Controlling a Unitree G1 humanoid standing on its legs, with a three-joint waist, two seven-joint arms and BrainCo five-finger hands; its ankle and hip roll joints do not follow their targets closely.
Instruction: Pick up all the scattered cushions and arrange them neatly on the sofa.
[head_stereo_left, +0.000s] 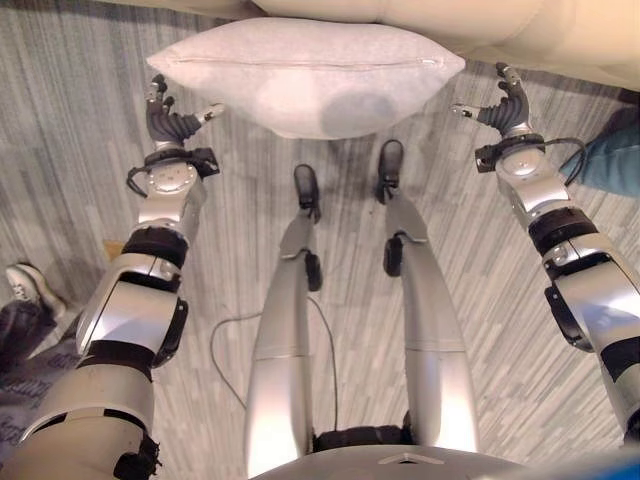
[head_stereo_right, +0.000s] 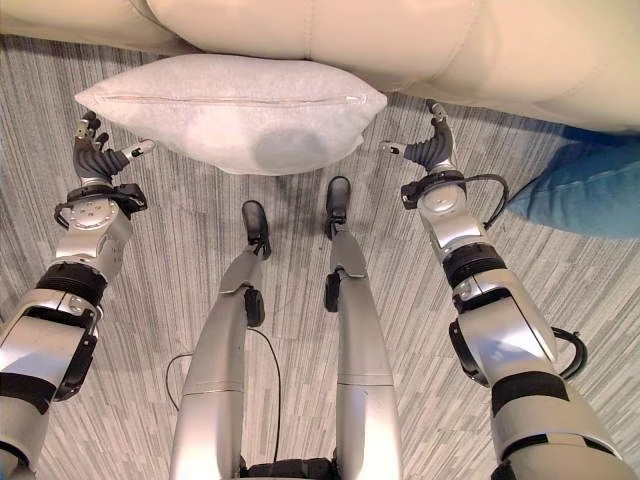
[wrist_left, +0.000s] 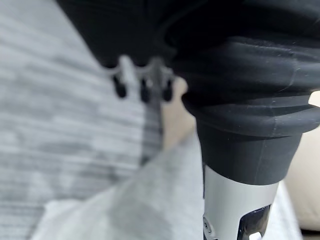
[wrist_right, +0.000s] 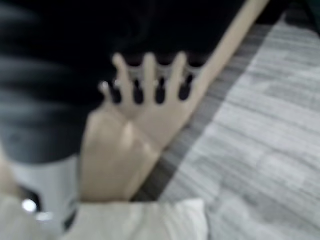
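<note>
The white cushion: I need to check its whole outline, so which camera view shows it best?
The left eye view: the white cushion lies whole on the floor against the sofa. The right eye view matches it; both wrist views catch just a corner.

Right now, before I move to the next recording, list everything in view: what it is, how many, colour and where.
Pale grey fabric cushion: one, on the floor against the sofa's base, between the two hands.
Cream leather-look sofa: one, along the far edge of the scene.
Blue cushion: one, on the floor by the sofa, to the robot's right.
Grey striped floor: under everything.
Person's white shoe: one, at the robot's left.
Left hand: dark fingers on a silver wrist, relaxed and open beside the grey cushion's left end, holding nothing.
Right hand: same make, open beside the cushion's right end, holding nothing.
</note>
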